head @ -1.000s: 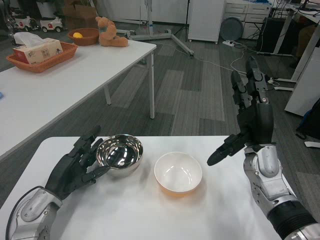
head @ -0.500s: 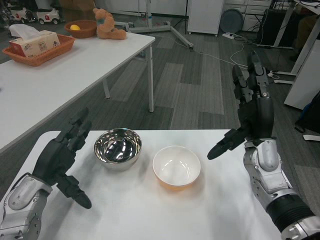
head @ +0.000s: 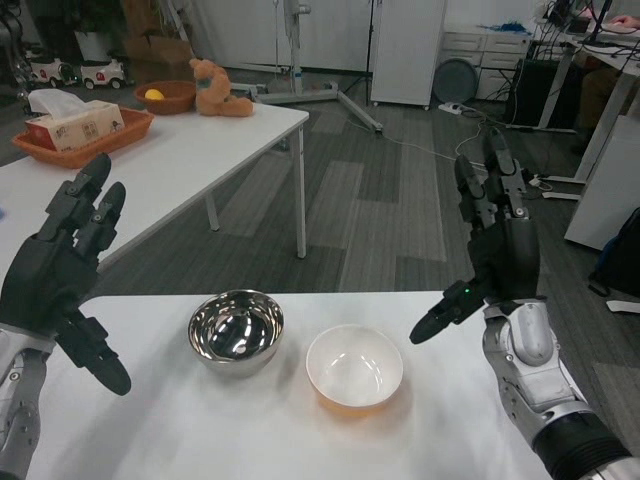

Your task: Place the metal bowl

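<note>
Your metal bowl (head: 236, 331) sits upright on the white table (head: 250, 440), near its far edge, left of centre. Nothing touches it. Just to its right, close but apart, is a white bowl (head: 355, 366) with an orange outside, also upright.

Your left hand (head: 55, 270) is raised at the picture's left side, well clear of the metal bowl, palm turned inward, fingers (head: 88, 200) spread and pointing up, thumb angled down toward the tabletop. It holds nothing.

Your right hand (head: 497, 250) is up on the right, above the table's far right part, fingers extended upward and apart, thumb sticking out to the left toward the white bowl. It's empty too and touches neither bowl.

Background, quick: a second white table (head: 150, 165) stands at upper left. On it is an orange basket (head: 85, 135) holding a tissue box (head: 72, 118), a brown bowl (head: 165, 96) with something yellow inside, and a brown plush toy (head: 215, 76) just beside that bowl. Floor is grey carpet tile. White cabinets (head: 410, 50) stand at the back, with a round grey object leaning next to them; can't tell what it is.
</note>
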